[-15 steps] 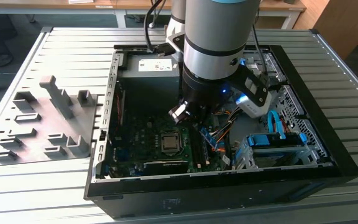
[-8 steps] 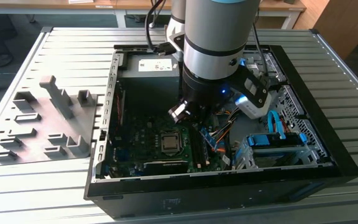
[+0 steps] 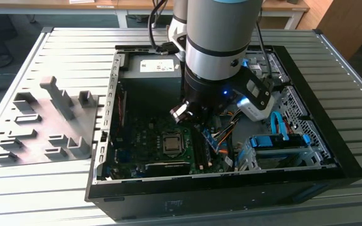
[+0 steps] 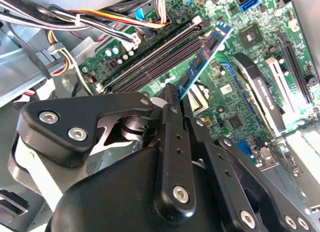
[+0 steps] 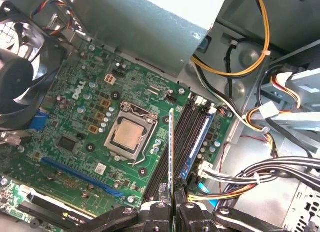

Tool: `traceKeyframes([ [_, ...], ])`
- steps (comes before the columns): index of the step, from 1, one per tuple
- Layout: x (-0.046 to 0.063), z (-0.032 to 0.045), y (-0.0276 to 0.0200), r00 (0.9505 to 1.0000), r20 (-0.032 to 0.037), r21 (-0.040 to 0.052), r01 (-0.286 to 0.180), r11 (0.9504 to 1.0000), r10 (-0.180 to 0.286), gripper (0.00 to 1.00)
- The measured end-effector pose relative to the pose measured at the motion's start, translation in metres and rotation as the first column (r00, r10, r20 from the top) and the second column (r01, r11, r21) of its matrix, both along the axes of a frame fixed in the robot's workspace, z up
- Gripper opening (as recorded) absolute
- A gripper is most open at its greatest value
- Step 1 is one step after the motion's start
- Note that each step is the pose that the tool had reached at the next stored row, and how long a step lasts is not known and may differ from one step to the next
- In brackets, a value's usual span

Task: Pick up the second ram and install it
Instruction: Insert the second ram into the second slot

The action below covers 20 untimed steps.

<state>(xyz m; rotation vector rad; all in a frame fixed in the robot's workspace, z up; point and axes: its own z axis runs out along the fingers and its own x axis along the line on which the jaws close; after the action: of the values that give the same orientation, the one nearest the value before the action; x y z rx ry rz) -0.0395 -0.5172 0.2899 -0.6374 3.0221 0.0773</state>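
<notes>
Gripper [image 5: 172, 196] closed almost fully, fingertips pinching the second ram [image 5: 171, 147] by one end; the stick runs straight out ahead of my fingers, seen edge-on in the first wrist view. Beyond my fingertips it lies over the motherboard [image 5: 80, 117], between the memory slots [image 5: 186, 134] and the processor socket [image 5: 129, 134]. Cannot tell if it touches a slot.
</notes>
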Motion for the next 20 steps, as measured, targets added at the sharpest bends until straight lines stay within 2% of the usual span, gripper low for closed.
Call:
traceKeyframes([
  [10,0.0000,-0.0001,0.0000,0.9983,0.0000,-0.0010,0.058,0.9983,-0.058,0.14],
  [20,0.0000,-0.0001,0.0000,0.9952,0.0001,-0.0012,0.098,0.9952,-0.098,0.14],
])
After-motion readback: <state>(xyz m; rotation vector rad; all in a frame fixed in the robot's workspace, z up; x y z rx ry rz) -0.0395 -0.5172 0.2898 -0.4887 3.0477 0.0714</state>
